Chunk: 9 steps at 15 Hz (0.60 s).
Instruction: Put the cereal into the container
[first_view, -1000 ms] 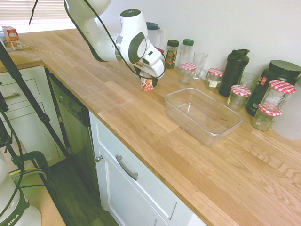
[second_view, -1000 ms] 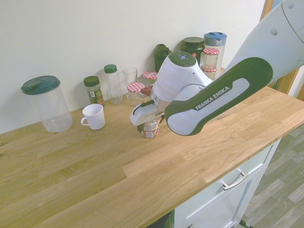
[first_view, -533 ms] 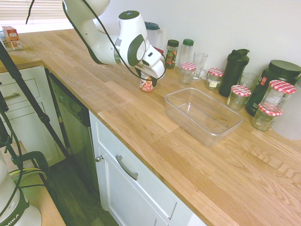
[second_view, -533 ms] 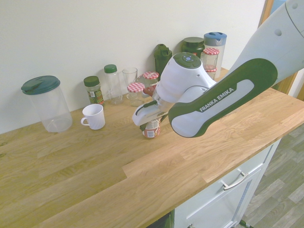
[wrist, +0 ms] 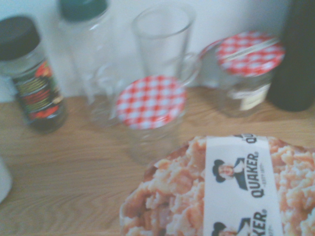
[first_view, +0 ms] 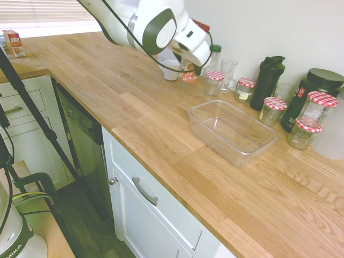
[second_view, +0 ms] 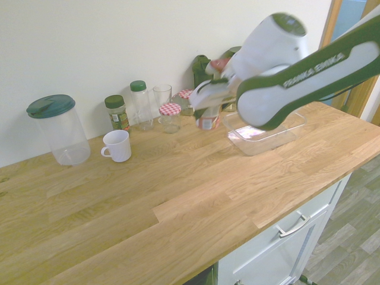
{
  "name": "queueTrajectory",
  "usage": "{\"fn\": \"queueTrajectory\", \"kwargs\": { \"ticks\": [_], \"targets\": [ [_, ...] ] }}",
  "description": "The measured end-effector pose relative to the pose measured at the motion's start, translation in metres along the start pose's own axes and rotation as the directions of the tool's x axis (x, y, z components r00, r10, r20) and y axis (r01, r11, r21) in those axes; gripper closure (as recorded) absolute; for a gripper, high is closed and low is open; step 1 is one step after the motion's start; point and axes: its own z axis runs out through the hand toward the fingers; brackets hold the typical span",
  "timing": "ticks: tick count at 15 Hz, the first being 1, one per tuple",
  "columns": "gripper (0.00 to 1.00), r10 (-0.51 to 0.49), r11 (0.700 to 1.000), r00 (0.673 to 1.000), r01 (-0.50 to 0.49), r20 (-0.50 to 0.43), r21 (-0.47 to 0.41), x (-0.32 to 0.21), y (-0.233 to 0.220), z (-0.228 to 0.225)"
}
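Note:
My gripper (first_view: pixel 189 70) is shut on the cereal (first_view: pixel 189 77), a small red, pink and white cup, and holds it in the air above the back of the wooden counter. In the second exterior view the cereal (second_view: pixel 207 120) hangs under the gripper (second_view: pixel 208 111), just left of the container (second_view: pixel 284 132). The wrist view shows the cereal's Quaker lid (wrist: pixel 221 191) from close by. The container (first_view: pixel 231 131), a clear, shallow rectangular tub, sits empty on the counter to the right of and nearer than the gripper.
Along the wall stand glass jars with checked lids (first_view: pixel 214 81), a drinking glass (first_view: pixel 228 72), a black bottle (first_view: pixel 268 78) and a spice jar (second_view: pixel 117 111). A white mug (second_view: pixel 117 145) and a clear pitcher (second_view: pixel 58 127) stand further left.
The gripper has lifted the cereal off the counter and carried it up and toward the back wall and the container. The mug, hidden behind the arm before, now shows.

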Motion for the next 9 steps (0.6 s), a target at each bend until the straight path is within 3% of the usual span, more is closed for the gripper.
{"fn": "queueTrajectory", "kwargs": {
  "ticks": [5,9],
  "targets": [
    [1.0,0.075,0.99,0.997,-0.077,-0.014,-0.119,0.069,0.111,0.038],
    [1.0,0.074,0.984,0.997,-0.072,0.007,-0.164,0.077,0.126,0.081]
  ]
}}
